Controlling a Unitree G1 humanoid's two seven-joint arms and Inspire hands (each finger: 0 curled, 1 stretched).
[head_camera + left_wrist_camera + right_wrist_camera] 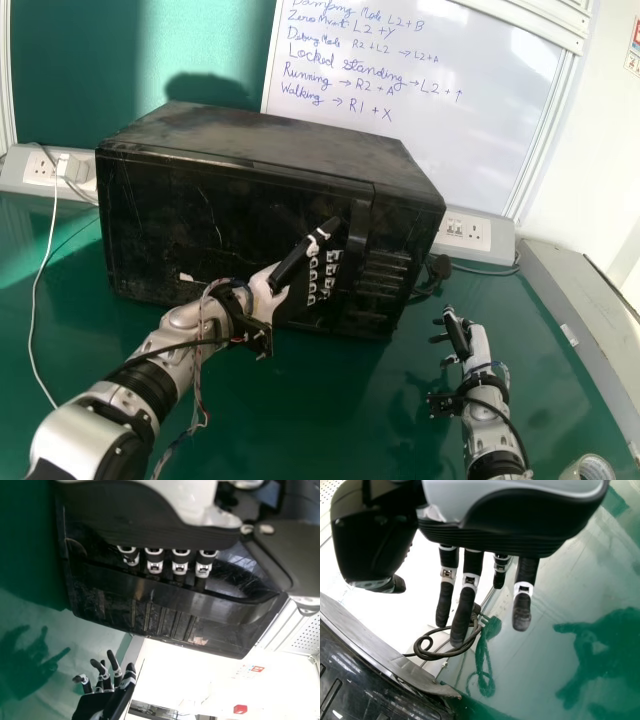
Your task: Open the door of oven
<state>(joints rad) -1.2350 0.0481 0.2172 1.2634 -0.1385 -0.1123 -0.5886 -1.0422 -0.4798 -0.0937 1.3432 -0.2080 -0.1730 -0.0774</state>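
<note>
Here's the black oven (pixel 260 140), sitting on the green tabletop (pixel 320 405) in the middle of the head view, its door (pixel 190 225) looking closed. Up the door's right side runs the handle (pixel 357 235), and right there is the left hand (pixel 264 295)! Its fingers (pixel 155 568) are stretched toward the handle, only slightly bent, their ends tucked in at its edge, with the thumb reaching out alongside.

Over to the right of the oven, the right hand (pixel 478 345) hangs apart from it above the tabletop, fingers (pixel 462 612) wide and holding nothing.

Just beside the oven's right side there's a dark cable (pixel 435 655), looped near a socket panel (pixel 462 232). Another socket panel (pixel 40 170) stands on the left, a white cable (pixel 47 260) trailing from it. Behind the oven, a whiteboard (pixel 440 140) with handwriting; near the right hand's forearm, a roll of tape (pixel 588 468).
</note>
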